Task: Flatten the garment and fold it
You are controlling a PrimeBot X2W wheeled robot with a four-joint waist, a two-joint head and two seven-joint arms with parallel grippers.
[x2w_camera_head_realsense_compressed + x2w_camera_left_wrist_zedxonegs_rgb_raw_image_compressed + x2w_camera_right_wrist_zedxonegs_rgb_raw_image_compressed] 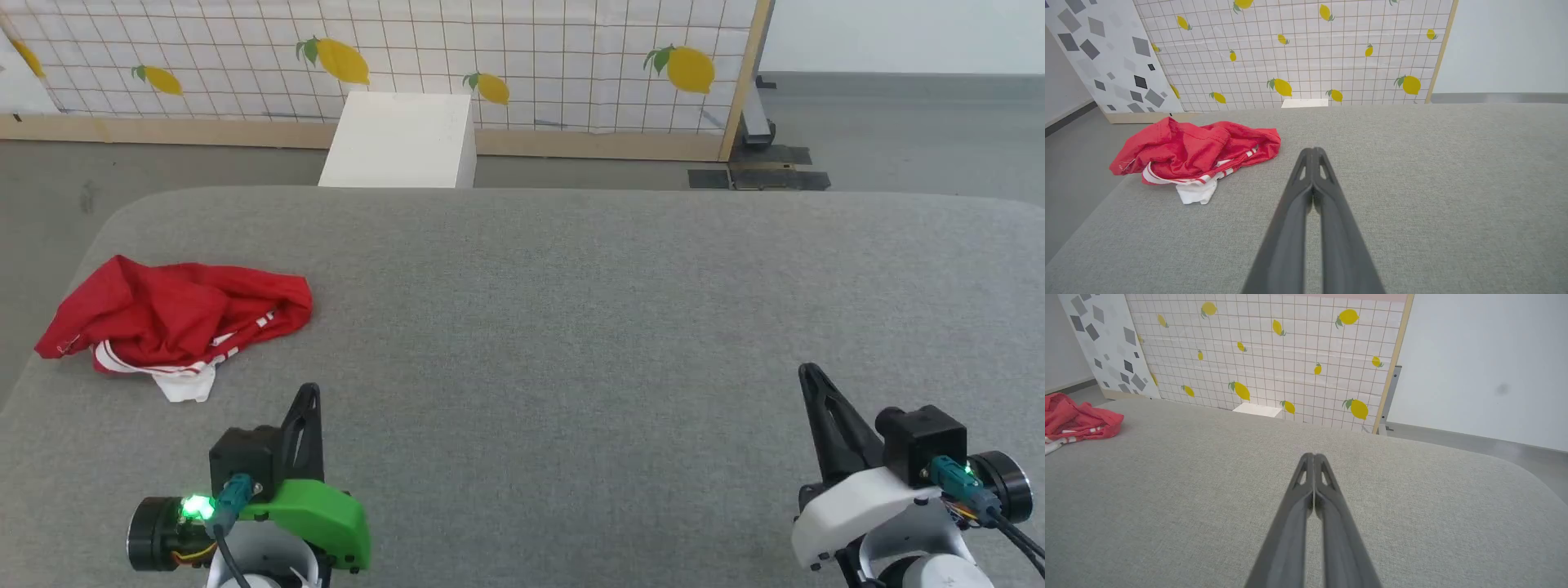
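Observation:
The garment (175, 314) lies crumpled in a heap near the far left edge of the grey padded table (571, 327). It is red, with red-white striped trim and a white sleeve poking out at its near side. The left wrist view has the garment (1196, 153) at upper left, the right wrist view has the garment (1077, 420) at the left edge. My left gripper (309, 392) hovers low at the near left, shut and empty, a short way right of and nearer than the heap. My right gripper (808, 374) is at the near right, shut and empty, far from the garment.
A white box (400, 140) stands on the floor behind the table's far edge, before a lemon-patterned tiled screen (490, 57). Grey floor (41, 188) lies beyond the table's left edge, close to the garment. A panel with grey squares (1106, 53) stands at far left.

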